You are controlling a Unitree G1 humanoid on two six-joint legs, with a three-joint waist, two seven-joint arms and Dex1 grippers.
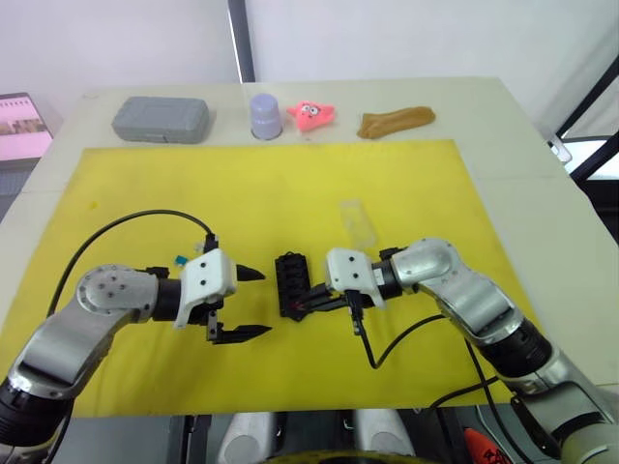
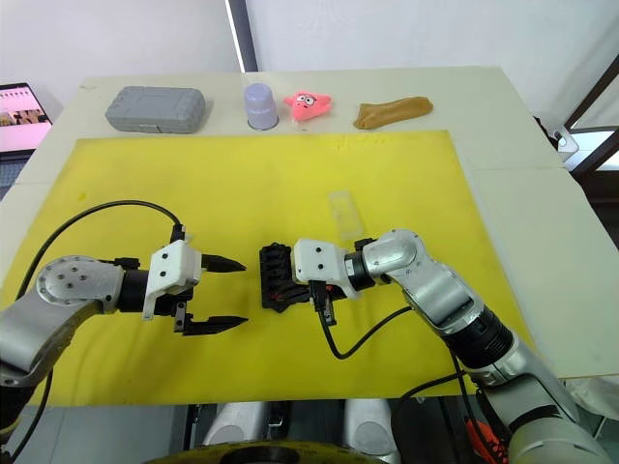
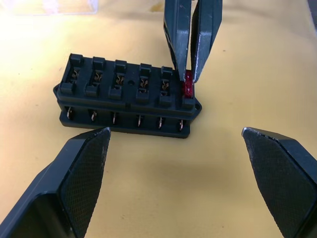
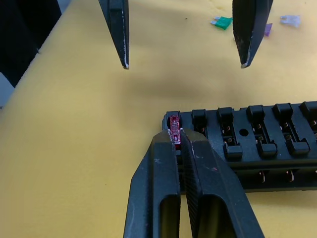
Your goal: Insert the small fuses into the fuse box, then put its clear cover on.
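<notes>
Head view: fuse box (image 1: pixel 291 283) sits mid yellow mat (image 1: pixel 145 193), clear cover (image 1: pixel 356 220) just behind it. Right gripper (image 1: pixel 311 303) at the box; left gripper (image 1: pixel 253 304) gapes beside, probably waiting. Left wrist: box's slots mostly bare. Right wrist: fingers pinch red fuse (image 4: pixel 175 135) at end slot, likely seating it; green fuse (image 4: pixel 221 22) lies loose beyond.

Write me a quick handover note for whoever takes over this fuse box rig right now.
Right gripper: shut on the red fuse, which sits at the end slot of the fuse box.
Left gripper: open, empty, beside the box.
Green fuse, purple fuse and clear-grey fuse lie loose on the yellow mat.
Clear cover lies on the mat beyond the box.
Done: red nearly seated.
Left: other slots empty, then the cover.
</notes>
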